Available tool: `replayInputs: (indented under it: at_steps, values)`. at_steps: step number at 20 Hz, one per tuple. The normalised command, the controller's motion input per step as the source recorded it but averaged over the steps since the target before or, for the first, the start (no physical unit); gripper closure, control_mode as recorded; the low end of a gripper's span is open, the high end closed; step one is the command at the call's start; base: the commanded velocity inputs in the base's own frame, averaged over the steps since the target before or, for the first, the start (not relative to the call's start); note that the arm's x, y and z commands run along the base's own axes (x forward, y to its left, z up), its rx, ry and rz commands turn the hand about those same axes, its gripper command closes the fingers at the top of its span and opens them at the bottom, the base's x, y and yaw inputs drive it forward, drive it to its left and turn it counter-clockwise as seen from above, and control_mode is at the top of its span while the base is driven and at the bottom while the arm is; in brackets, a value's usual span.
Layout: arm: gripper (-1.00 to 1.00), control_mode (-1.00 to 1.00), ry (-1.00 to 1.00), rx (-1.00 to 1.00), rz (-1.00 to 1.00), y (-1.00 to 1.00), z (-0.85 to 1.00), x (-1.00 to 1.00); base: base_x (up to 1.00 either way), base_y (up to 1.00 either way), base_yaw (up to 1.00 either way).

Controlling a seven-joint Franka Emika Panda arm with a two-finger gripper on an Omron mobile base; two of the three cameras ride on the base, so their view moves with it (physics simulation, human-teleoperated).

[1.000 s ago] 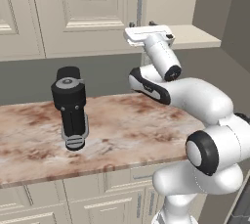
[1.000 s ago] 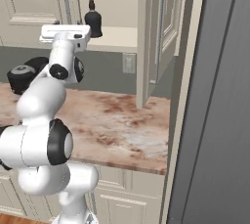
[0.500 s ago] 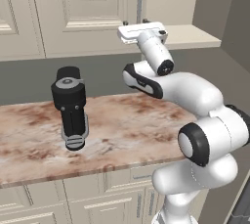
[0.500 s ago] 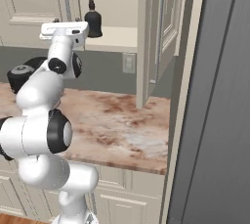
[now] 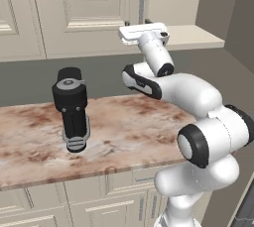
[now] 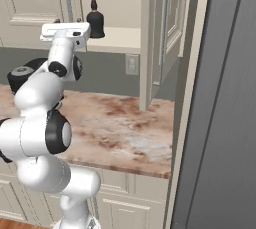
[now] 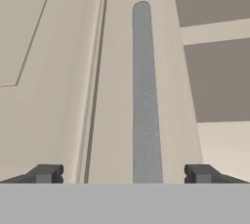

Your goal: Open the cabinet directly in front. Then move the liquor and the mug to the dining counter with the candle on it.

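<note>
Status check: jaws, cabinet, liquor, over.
Gripper jaws open, straddling left door's bar handle. Cabinet right door open; liquor on shelf. Black appliance on counter, clear of arm.

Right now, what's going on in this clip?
The white arm has its tool raised to the wall cabinet, jaws wide open on either side of the left door's long grey handle, nothing gripped yet. The right door already stands open, and the liquor bottle sits on the shelf inside. A black appliance stands on the marbled counter below.
</note>
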Motion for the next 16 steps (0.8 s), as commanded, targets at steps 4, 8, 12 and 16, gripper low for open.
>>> replayInputs:
  at_steps: [4, 8, 12, 16]
  values:
    - [1.00, -1.00, 0.00, 0.00, 0.00, 0.00, 0.00, 0.05, 0.00, 0.00, 0.00]
    - [1.00, -1.00, 0.00, 0.00, 0.00, 0.00, 0.00, 0.00, 0.00, 0.00, 0.00]
    - [1.00, -1.00, 0.00, 0.00, 0.00, 0.00, 0.00, 0.00, 0.00, 0.00, 0.00]
    - [1.00, -1.00, 0.00, 0.00, 0.00, 0.00, 0.00, 0.00, 0.00, 0.00, 0.00]
